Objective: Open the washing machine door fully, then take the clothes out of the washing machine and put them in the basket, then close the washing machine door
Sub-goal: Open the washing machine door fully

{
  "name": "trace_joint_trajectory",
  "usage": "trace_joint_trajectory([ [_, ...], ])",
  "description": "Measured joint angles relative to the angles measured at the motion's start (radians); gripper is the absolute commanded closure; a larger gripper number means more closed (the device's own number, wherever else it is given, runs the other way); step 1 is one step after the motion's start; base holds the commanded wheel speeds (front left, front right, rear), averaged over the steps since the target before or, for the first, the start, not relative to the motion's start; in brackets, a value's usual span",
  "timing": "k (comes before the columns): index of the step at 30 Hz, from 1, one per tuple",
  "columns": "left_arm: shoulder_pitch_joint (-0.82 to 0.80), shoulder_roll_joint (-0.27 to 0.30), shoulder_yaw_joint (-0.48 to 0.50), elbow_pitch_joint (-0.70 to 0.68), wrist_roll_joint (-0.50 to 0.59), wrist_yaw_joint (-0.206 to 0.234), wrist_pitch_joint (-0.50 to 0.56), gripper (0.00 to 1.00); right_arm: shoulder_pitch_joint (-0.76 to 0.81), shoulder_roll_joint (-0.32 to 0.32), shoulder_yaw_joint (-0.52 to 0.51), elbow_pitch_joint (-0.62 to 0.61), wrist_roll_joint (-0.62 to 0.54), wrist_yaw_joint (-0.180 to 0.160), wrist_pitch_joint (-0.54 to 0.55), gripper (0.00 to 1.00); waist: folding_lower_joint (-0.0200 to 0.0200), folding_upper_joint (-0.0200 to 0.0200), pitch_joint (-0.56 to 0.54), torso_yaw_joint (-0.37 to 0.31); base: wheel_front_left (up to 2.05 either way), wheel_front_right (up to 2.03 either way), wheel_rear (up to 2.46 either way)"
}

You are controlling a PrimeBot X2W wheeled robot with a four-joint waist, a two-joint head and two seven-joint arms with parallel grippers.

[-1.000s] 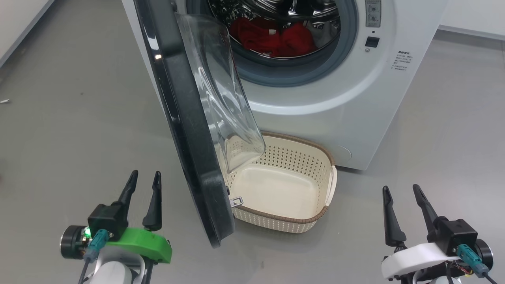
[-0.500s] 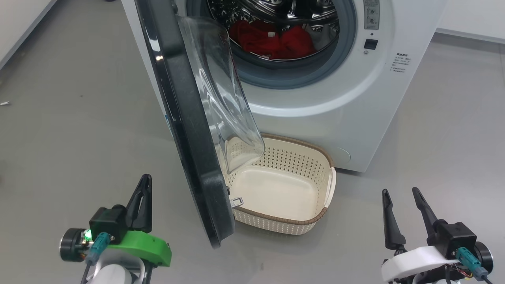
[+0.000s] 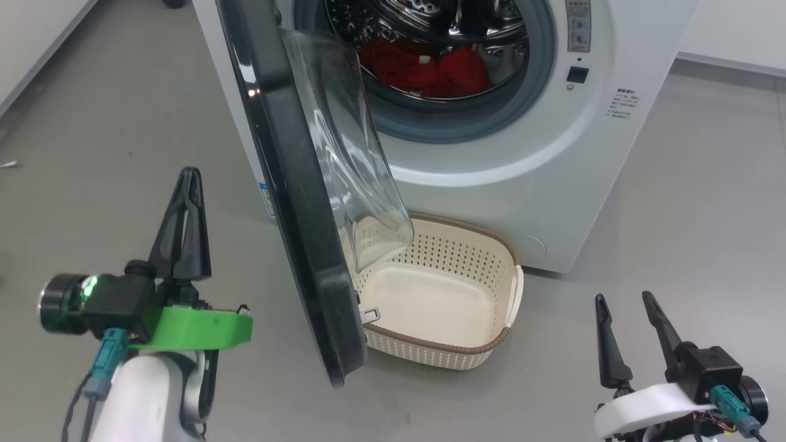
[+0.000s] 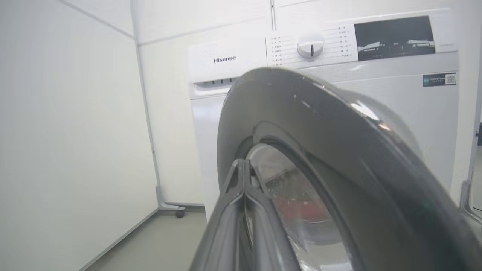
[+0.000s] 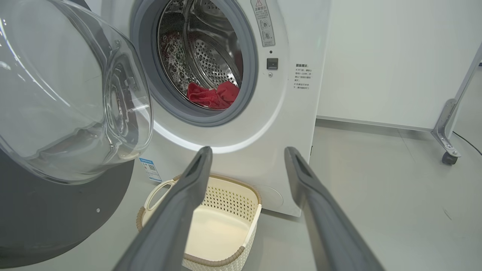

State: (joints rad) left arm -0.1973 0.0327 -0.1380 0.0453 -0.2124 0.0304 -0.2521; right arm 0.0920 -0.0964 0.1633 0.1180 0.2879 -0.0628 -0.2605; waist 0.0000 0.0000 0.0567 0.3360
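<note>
Nearest, the left tool (image 3: 189, 177) stood with its fingers pressed together on nothing, just left of the washing machine door (image 3: 295, 215). The right tool (image 3: 622, 298) was spread wide and held nothing. Between them the basket (image 3: 430, 351) sat on the floor before the washing machine (image 3: 522, 184), partly under the swung-out door. Farther back, the clothes (image 3: 430, 67) lay in the drum.

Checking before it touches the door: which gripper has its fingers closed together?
The left gripper, on the green mount beside the washing machine door: its fingers are pressed together. The right gripper, on the white mount, holds them apart.
</note>
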Motion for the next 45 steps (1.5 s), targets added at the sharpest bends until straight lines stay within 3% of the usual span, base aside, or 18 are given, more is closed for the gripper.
trace_joint_trajectory([
  [7, -0.044, 0.000, -0.035, -0.199, 0.025, -0.001, -0.006, 1.00, 0.000, 0.003, -0.010, 0.000, -0.009, 0.009, 0.000, 0.00, 0.0000, 0.0000, -0.008, 0.003, 0.00, 0.00, 0.00],
  [13, -0.040, 0.001, -0.138, -0.267, 0.027, -0.037, -0.006, 1.00, 0.002, 0.009, -0.014, 0.000, -0.018, 0.017, 0.000, 0.00, 0.0000, 0.0000, -0.013, 0.000, 0.00, 0.00, 0.00],
  [20, 0.033, 0.007, -0.303, -0.265, 0.001, -0.107, 0.013, 1.00, 0.011, 0.021, -0.016, 0.001, -0.019, 0.022, 0.000, 0.00, 0.0000, 0.0000, -0.014, -0.010, 0.00, 0.00, 0.00],
  [27, 0.114, 0.014, -0.421, -0.220, -0.053, -0.124, 0.138, 1.00, 0.019, 0.028, -0.020, 0.003, -0.022, 0.030, 0.000, 0.00, 0.0000, 0.0000, -0.010, -0.020, 0.00, 0.00, 0.00],
  [36, 0.147, 0.016, -0.435, -0.124, -0.058, -0.126, 0.208, 1.00, 0.019, 0.032, -0.028, 0.003, -0.036, 0.037, 0.000, 0.00, 0.0000, 0.0000, 0.008, -0.029, 0.00, 0.00, 0.00],
  [45, 0.146, 0.016, -0.381, -0.073, -0.056, -0.083, 0.221, 1.00, 0.019, 0.034, -0.046, 0.008, -0.037, 0.043, 0.000, 0.00, 0.0000, 0.0000, 0.021, -0.036, 0.00, 0.00, 0.00],
])
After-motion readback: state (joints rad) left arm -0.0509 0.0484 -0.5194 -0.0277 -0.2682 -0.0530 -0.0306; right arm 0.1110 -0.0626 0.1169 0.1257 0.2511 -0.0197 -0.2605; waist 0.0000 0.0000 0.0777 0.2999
